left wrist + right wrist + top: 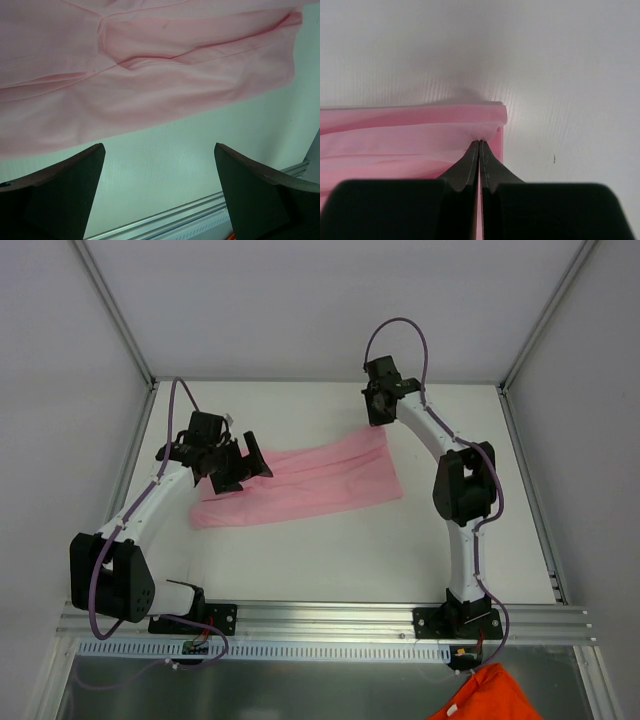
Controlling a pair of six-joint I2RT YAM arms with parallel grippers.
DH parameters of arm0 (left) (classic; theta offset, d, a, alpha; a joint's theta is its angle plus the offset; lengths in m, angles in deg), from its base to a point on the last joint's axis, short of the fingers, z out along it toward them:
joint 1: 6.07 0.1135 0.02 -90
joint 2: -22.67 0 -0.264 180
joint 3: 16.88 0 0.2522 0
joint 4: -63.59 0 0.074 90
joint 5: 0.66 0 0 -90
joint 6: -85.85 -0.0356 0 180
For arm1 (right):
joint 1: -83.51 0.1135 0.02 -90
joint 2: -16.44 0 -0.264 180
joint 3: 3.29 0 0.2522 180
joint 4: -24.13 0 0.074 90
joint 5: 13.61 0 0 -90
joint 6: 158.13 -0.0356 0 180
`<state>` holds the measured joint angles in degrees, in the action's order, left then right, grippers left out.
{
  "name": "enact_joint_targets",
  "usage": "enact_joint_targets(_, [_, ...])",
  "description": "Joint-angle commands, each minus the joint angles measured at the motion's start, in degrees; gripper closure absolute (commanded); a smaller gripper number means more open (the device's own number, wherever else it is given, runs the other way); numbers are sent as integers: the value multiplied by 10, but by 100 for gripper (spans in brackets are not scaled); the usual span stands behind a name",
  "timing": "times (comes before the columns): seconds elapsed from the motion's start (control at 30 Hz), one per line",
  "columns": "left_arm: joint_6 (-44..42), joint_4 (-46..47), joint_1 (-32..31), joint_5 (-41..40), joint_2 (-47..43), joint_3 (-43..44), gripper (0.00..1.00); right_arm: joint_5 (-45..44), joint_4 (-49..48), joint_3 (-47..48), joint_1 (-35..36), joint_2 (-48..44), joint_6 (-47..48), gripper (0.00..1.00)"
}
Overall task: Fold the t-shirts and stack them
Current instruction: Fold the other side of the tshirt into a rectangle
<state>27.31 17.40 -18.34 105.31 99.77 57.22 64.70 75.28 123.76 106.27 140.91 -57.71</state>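
A light pink t-shirt lies on the white table as a long folded band, running from the left arm toward the far right. My right gripper is at its far right corner. In the right wrist view that gripper is shut on the t-shirt, pinching a bunched edge between its fingertips. My left gripper hovers over the band's left end. In the left wrist view it stands wide open, bare table showing between its fingers, and the t-shirt lies beyond the fingertips.
An aluminium rail carrying both arm bases runs along the near edge, also seen as the rail in the left wrist view. An orange cloth lies below the rail at the bottom right. White walls with metal posts enclose the table.
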Motion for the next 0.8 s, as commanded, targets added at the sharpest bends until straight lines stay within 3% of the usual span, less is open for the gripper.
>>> enact_joint_targets(0.0, [-5,3,7,7,-18,-7,7,24,-12,-23,5,-34,17,99])
enact_joint_targets(0.17, [1,17,7,9,-19,-19,7,39,-26,-156,9,-84,3,99])
enact_joint_targets(0.37, [10,33,7,21,-8,-24,7,33,-32,-244,11,-124,-10,99])
enact_joint_targets(0.77, [4,39,7,27,2,-13,7,-93,22,-211,12,-123,-7,99])
